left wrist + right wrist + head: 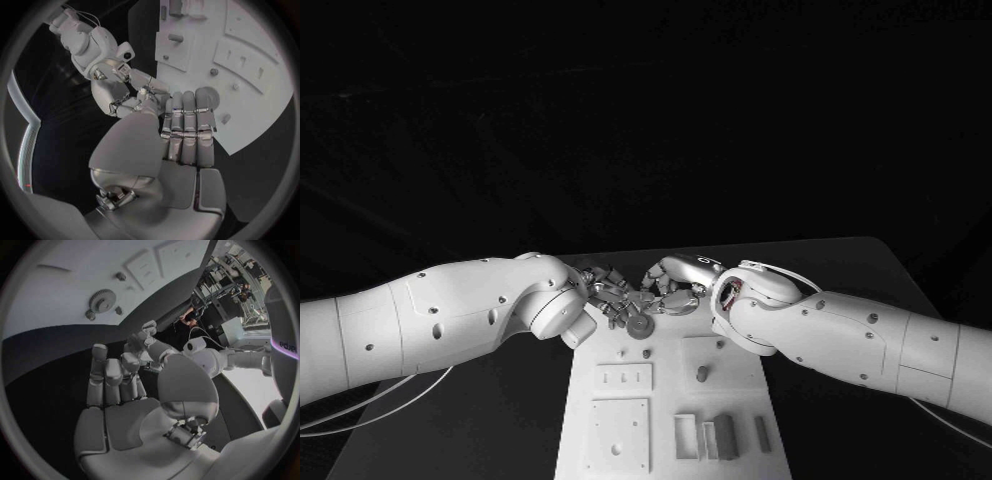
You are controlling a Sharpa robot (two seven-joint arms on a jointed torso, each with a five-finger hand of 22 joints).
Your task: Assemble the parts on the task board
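Two white arms are seen meeting over the far end of the task board (589, 450), the white plate laid lengthwise on the black table (862, 265). From the head view, the left hand (600, 287) is placed at about 10 o'clock from the board's middle and the right hand (672, 285) at about 1 o'clock, their fingers brought close together above the board's far edge. A small gear (639, 325) is seen lying flat on the board just below the two hands (in the right wrist view it (100, 301) lies free on the plate with small round studs (120, 276) nearby). A short peg (702, 374) is seen standing at 3 o'clock of the board's middle. Slots (626, 379) are cut into a raised panel (626, 366) at the board's centre, and upright rectangular pieces (708, 438) are set at about 5 o'clock. The left hand's fingers (187, 125) are held bent and side by side; the right hand's fingers (115, 377) are likewise bent. Whether anything is pinched where the fingertips meet cannot be told. Part of a word is visible on the robot's body in the right wrist view, but it cannot be read.
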